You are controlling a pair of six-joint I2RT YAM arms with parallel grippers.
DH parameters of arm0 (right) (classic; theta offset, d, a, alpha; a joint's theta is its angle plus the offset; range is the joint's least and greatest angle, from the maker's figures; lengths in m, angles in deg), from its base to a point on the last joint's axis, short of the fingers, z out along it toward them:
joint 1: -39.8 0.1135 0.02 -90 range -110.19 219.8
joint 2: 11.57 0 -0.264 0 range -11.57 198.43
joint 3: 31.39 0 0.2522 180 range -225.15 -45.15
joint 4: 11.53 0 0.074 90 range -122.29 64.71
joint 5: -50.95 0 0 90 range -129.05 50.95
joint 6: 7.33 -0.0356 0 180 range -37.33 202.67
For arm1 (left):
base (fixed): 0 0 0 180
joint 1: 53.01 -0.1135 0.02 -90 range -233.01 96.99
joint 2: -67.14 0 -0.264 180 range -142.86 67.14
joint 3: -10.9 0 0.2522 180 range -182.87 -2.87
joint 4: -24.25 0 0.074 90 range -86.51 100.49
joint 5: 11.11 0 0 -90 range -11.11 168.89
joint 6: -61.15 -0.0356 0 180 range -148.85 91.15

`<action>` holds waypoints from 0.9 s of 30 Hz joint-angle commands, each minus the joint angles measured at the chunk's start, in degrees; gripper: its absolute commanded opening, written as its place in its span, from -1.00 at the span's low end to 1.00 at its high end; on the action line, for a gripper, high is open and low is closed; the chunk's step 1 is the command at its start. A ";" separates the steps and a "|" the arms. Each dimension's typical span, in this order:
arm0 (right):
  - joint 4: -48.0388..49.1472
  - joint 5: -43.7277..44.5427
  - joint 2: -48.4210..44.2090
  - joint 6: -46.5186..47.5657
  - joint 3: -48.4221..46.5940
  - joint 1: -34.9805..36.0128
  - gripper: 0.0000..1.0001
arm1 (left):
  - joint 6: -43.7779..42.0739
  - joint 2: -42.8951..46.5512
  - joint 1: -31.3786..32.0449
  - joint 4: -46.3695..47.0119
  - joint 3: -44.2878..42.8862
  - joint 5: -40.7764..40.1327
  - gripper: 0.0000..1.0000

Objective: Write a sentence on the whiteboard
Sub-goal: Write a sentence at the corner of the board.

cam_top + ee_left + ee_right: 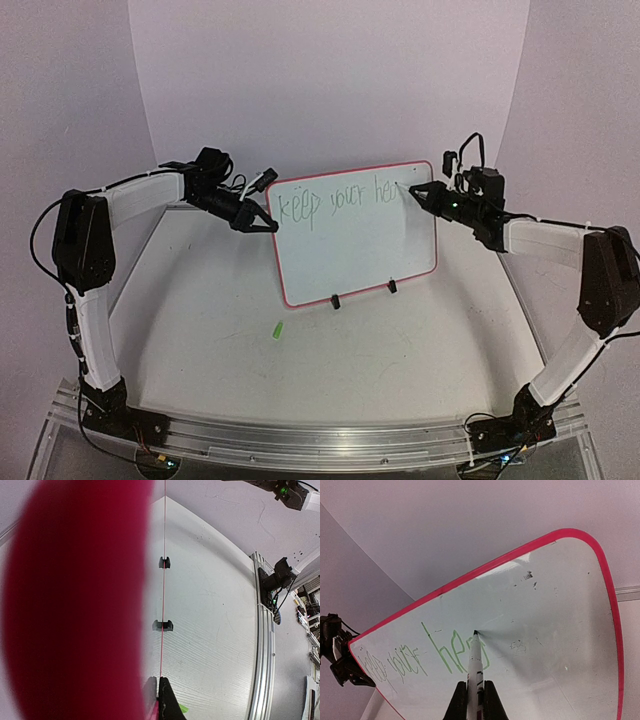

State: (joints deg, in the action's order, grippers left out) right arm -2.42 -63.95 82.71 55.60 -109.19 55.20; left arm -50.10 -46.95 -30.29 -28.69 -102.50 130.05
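**Whiteboard upright mid-frame, both grippers clamped**

In my overhead view the whiteboard (355, 235) stands on edge at the centre of the frame. It is propped on its two black clip feet (336, 301) on the white table (200, 340), with its red rim tilted slightly down to the left.

The left gripper (262, 222) reaches in from the upper left, and its jaws are pressed together on the board's left edge. On the left wrist camera the rim runs as a thin red line straight up from between the fingers, and a blurred red mass fills the left half of that frame.

The right gripper (420, 192) comes in from the upper right, pinching a marker (474, 655) between its jaws. On the right wrist camera the marker's tip touches the board face at the top of the last green letter. The green lettering (335, 200) along the top of the board reads "keep your hea".

A small green piece (277, 328) lies on the table below the board's lower left corner, well apart from both arms. I cannot tell what it is.
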 commanded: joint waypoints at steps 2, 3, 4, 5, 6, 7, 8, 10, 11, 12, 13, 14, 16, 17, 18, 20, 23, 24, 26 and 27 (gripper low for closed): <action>0.77 1.18 -0.91 -0.17 2.53 -0.28 -1.00 | -3.31 1.36 0.61 -0.17 -0.33 -2.79 -1.00; 0.77 1.30 -1.10 -0.18 2.94 -0.28 -1.00 | -3.30 1.37 0.63 -0.18 -0.29 -2.81 -1.00; 0.77 1.37 -1.20 -0.18 3.21 -0.29 -1.00 | -3.27 1.38 0.65 -0.13 -0.29 -2.81 -1.00; 0.76 1.49 -1.37 -0.18 3.49 -0.29 -1.00 | -3.32 1.39 0.66 -0.20 -0.30 -2.78 -1.00; 0.72 1.69 -1.54 -0.20 3.66 -0.28 -1.00 | -3.31 1.36 0.67 -0.20 -0.31 -2.79 -1.00; 0.68 1.91 -1.71 -0.21 3.81 -0.28 -1.00 | -3.29 1.35 0.67 -0.19 -0.32 -2.79 -1.00; 0.68 2.22 -1.87 -0.20 3.88 -0.28 -1.00 | -3.27 1.44 0.63 -0.20 -0.32 -2.80 -1.00; 0.68 2.84 -2.25 -0.18 3.88 -0.32 -1.00 | -3.27 1.46 0.64 -0.22 -0.29 -2.81 -1.00; 0.68 3.11 -2.46 -0.18 3.84 -0.30 -1.00 | -3.27 1.50 0.61 -0.23 -0.28 -2.81 -1.00; 0.67 3.52 -2.76 -0.19 3.82 -0.33 -1.00 | -3.27 1.50 0.62 -0.21 -0.29 -2.78 -1.00; 0.62 3.87 -3.04 -0.26 3.76 -0.33 -1.00 | -3.29 1.51 0.61 -0.26 -0.27 -2.80 -1.00; 0.54 4.27 -3.27 -0.26 3.53 -0.35 -1.00 | -3.27 1.54 0.62 -0.27 -0.25 -2.77 -1.00; 0.42 4.63 -3.84 -0.20 3.14 -0.35 -1.00 | -3.31 1.55 0.60 -0.19 -0.27 -2.82 -1.00; 0.43 4.45 -4.26 -0.22 2.93 -0.36 -1.00 | -3.28 1.57 0.64 -0.13 -0.32 -2.82 -1.00; 0.48 4.07 -4.69 -0.25 2.83 -0.30 -1.00 | -3.27 1.62 0.65 -0.20 -0.29 -2.78 -1.00; 0.82 3.15 -5.66 -0.30 2.82 -0.36 -1.00 | -3.27 1.72 0.63 -0.13 -0.22 -2.80 -1.00; 1.21 2.03 -6.72 -0.66 3.12 -0.29 -1.00 | -3.27 1.84 0.69 -0.16 -0.28 -2.81 -1.00; 1.18 1.93 -6.81 -0.77 3.24 -0.31 -1.00 | -3.27 1.87 0.72 -0.14 -0.25 -2.79 -1.00; 1.13 2.08 -6.61 -0.95 3.52 -0.32 -1.00 | -3.29 1.93 0.65 -0.11 -0.24 -2.80 -1.00; 1.12 2.27 -6.40 -1.03 3.71 -0.34 -1.00 | -3.30 1.92 0.64 -0.11 -0.24 -2.81 -1.00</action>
State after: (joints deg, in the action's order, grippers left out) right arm -2.61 -61.44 77.94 55.32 -105.45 55.20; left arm -50.48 -46.95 -30.22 -28.69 -102.50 130.06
